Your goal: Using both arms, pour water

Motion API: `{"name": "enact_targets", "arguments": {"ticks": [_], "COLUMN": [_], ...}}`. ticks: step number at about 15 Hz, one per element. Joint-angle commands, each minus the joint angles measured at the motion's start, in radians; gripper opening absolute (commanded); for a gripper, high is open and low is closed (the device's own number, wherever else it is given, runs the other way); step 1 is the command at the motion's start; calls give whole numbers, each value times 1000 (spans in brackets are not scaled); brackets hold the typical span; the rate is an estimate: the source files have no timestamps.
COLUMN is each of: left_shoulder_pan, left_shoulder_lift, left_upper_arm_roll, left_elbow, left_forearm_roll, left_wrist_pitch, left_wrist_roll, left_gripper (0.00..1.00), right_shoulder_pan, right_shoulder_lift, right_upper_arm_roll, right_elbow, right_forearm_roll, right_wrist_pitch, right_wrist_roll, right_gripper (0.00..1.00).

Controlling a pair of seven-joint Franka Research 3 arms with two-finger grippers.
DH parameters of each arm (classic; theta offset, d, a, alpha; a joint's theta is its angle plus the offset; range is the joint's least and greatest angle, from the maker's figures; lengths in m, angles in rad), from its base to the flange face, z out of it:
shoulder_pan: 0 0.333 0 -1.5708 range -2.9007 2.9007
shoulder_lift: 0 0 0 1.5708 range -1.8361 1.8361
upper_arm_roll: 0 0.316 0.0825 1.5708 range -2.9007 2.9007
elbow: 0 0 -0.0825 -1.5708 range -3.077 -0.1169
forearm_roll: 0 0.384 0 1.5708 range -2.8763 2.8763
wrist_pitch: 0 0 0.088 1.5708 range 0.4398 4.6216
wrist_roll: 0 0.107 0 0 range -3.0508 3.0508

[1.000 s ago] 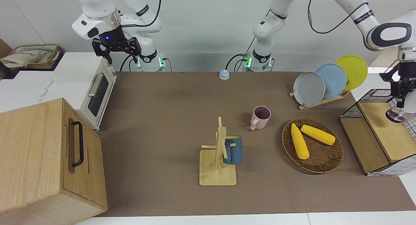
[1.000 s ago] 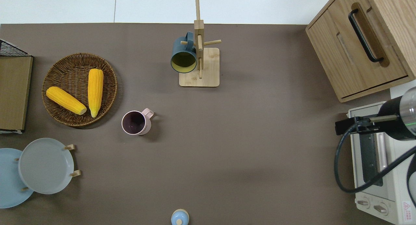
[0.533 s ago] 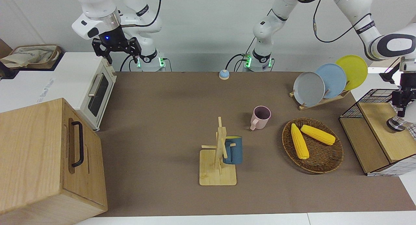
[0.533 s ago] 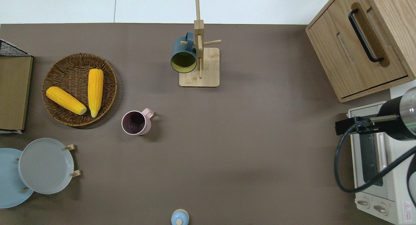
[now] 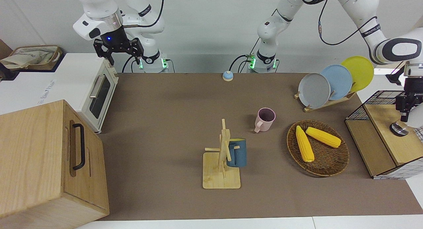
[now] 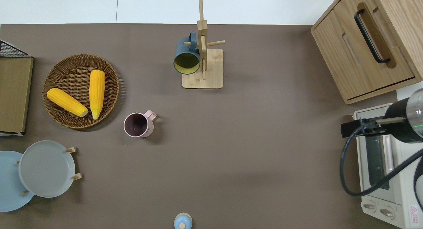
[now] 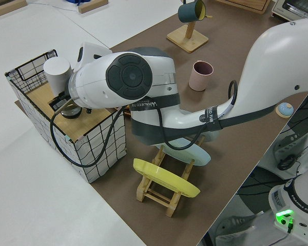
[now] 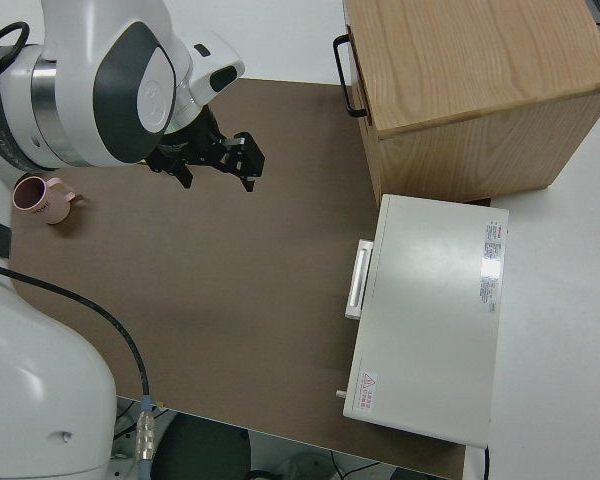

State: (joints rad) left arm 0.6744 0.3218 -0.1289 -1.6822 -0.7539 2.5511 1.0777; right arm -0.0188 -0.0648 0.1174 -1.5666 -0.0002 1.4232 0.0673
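Brown matting covers the table [image 5: 172,103]; I find nothing poured yet. My left gripper [image 5: 405,107] hangs over the wire rack [image 5: 380,96] at a white vessel [image 7: 57,72] with a metal-based one [image 5: 399,129] beside it; it is most likely holding one of them. My right gripper [image 5: 118,50], fingers spread and empty, is parked. The pink cup [image 5: 265,119] stands untouched, so pouring remains, in my judgement.

Four fixed cameras around one table
Front faces the robots; overhead looks straight down; both share the pink mug [image 5: 265,119]; side views sit close above each arm
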Motion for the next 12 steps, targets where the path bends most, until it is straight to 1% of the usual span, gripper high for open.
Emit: {"name": "enact_targets", "arguments": {"ticks": [1,3,4,5,7,12], "left_shoulder_pan": [-2,-2,-2,-2,-2,-1], "left_shoulder_lift": [16,16,16,16,16,13], "left_upper_arm_roll": [2,0,0,0,2,2], "left_elbow": [33,35,33,33,35,38], "left_forearm_roll": [-28,-27,-27,-25,-24,-13], "left_wrist_pitch": [-3,-3,-3,-5,-5,-22], "left_wrist_roll": [24,24,24,22,22,2], "left_gripper": [72,83,120,251,996,1000], "right_shoulder_pan": [-4,-4,-4,-4,-4,-4], "right_shoulder_lift": [11,11,11,11,11,11], "right_upper_arm_roll": [2,2,2,2,2,2], "right_elbow": [17,17,17,17,17,17], "right_forearm_roll": [9,9,9,9,9,9], "right_wrist_pitch": [3,3,3,3,3,3], "right_wrist_roll": [-20,-20,-20,-20,-20,-20], "right_gripper": [992,992,992,992,992,992]}}
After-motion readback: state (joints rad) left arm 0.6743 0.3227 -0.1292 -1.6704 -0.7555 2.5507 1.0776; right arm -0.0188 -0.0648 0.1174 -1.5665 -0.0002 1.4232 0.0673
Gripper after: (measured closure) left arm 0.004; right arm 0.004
